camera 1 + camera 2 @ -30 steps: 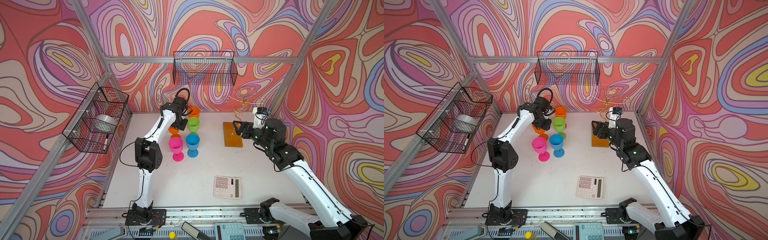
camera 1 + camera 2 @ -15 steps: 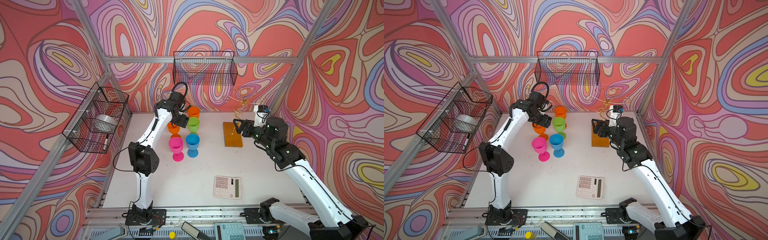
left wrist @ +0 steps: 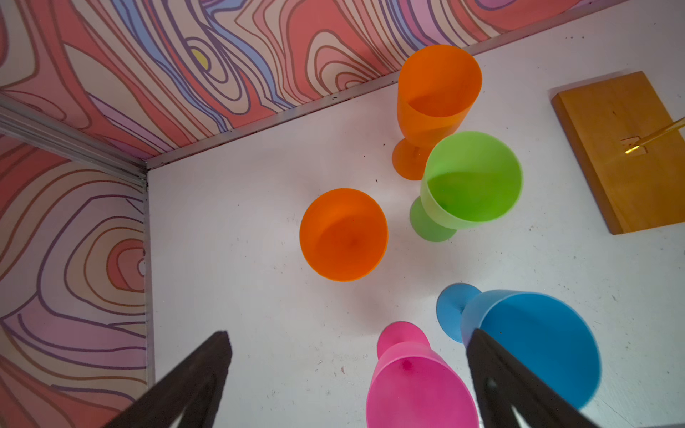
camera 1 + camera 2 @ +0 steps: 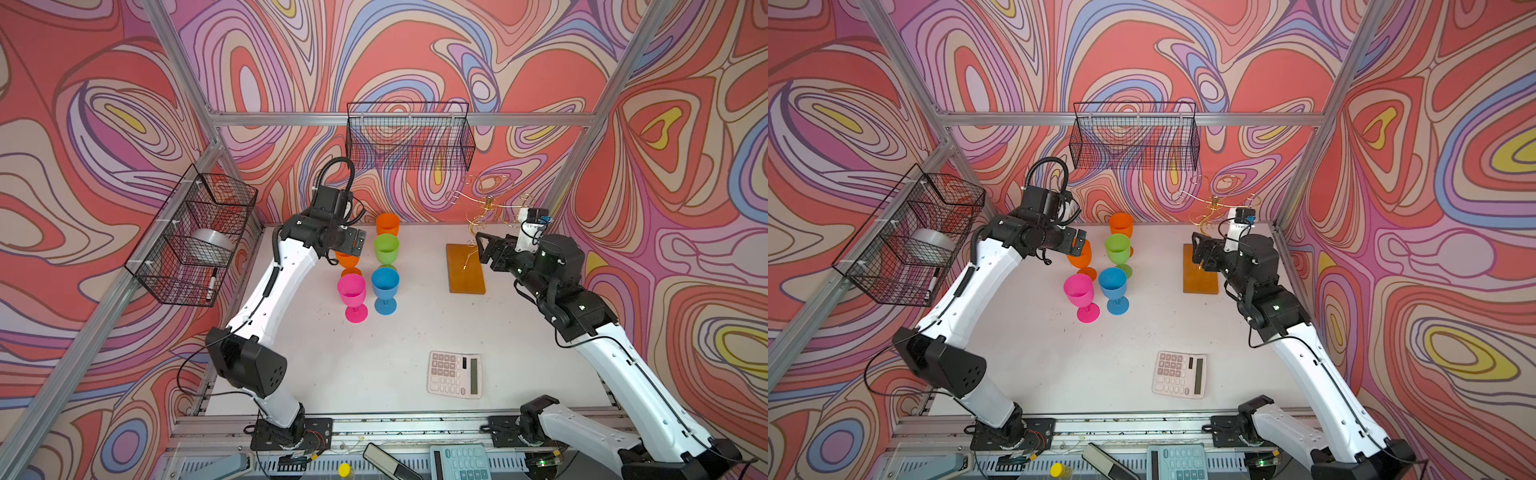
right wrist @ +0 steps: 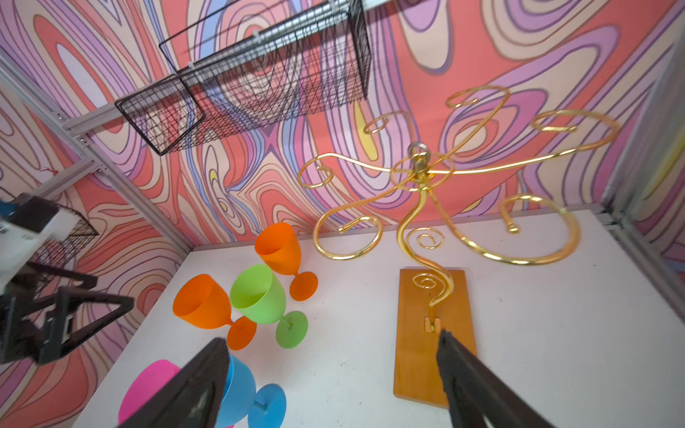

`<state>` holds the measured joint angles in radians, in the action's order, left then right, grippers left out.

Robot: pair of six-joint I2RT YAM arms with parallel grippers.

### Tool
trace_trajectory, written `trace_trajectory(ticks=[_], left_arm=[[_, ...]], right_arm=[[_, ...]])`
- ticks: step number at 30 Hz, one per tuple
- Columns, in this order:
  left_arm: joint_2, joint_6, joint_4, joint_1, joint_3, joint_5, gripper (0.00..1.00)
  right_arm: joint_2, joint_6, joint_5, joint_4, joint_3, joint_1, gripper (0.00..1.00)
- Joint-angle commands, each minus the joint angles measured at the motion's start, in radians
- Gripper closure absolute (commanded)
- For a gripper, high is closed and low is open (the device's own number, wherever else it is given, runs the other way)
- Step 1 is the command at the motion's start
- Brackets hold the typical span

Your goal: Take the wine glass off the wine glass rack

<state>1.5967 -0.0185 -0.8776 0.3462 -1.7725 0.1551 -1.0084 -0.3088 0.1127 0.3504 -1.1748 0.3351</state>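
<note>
The wine glass rack point(image 5: 419, 170) is a gold wire tree on an amber base point(image 4: 463, 278); its curled arms hang bare in every view. Several plastic wine glasses stand on the table: a near orange one point(image 3: 343, 235), a far orange one point(image 4: 387, 223), green point(image 4: 386, 247), blue point(image 4: 385, 280) and pink point(image 4: 352, 286). My left gripper point(image 3: 350, 335) hovers open just above the near orange glass, holding nothing. My right gripper point(image 5: 331, 341) is open and empty high above the table, beside the rack's wire arms.
A pink calculator point(image 4: 455, 374) lies toward the table's front. A black wire basket point(image 4: 409, 137) hangs on the back wall above the glasses. Another black basket point(image 4: 195, 237) on the left wall holds a silver object and a marker.
My left gripper has opened wide and pulled back a little from the near orange glass, its elbow swinging left. The right gripper has opened slightly and stayed by the rack.
</note>
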Motion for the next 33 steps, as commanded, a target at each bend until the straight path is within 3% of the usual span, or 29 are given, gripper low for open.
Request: trace_trajectory(ticks=[1, 8, 14, 20, 28, 33], left_arm=[[-0.120, -0.052, 0.175, -0.001, 0.125, 0.050, 0.00], [-0.347, -0.110, 0.364, -0.002, 0.411, 0.164, 0.00], [-0.477, -0.198, 0.434, -0.024, 0.588, 0.259, 0.00], [-0.562, -0.324, 0.419, -0.088, 0.706, 0.319, 0.00], [-0.596, -0.396, 0.562, -0.170, 0.915, 0.335, 0.00], [-0.522, -0.413, 0.622, -0.259, 0.984, 0.225, 0.00]], right_arm=[[0.056, 0.055, 0.174, -0.038, -0.031, 0.004, 0.05], [0.149, 0.052, 0.428, -0.065, 0.069, 0.003, 0.03], [0.204, -0.007, 0.521, 0.008, 0.202, 0.003, 0.02], [0.226, -0.070, 0.516, 0.004, 0.377, -0.001, 0.02], [0.088, -0.048, 0.429, -0.269, 0.586, -0.059, 0.02], [-0.073, -0.007, 0.415, -0.453, 0.612, -0.092, 0.02]])
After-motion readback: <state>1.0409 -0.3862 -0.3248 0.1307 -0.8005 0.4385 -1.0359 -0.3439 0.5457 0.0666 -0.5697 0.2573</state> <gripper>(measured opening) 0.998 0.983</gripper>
